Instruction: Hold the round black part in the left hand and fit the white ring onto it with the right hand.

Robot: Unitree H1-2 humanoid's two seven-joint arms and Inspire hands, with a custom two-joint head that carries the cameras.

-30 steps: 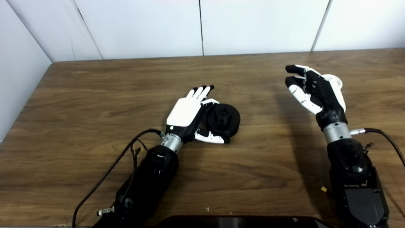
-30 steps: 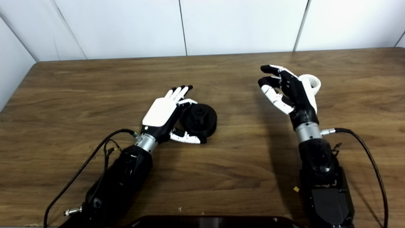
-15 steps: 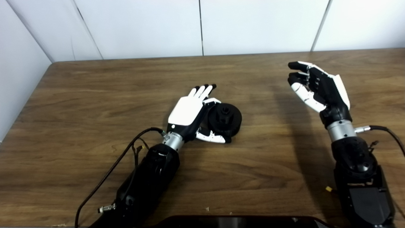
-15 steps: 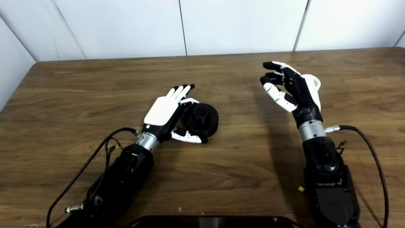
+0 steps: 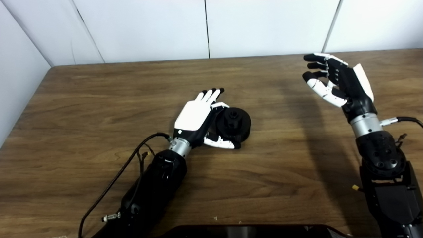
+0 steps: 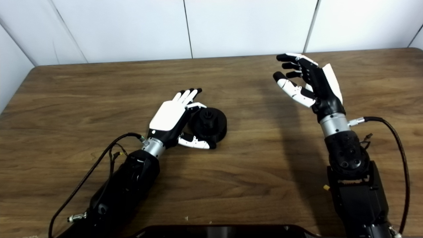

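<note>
The right hand point(image 6: 312, 84) is seen raised further and mostly hiding the white ring behind it, fingers spread and empty, while the round black part point(image 5: 234, 123) is cradled loosely by the left hand point(image 5: 198, 117) on the table point(image 5: 99, 99).

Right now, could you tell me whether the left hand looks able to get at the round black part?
Probably yes. The left hand lies open right beside the round black part, with its thumb along the part's near edge. Nothing stands between them on the table.
</note>
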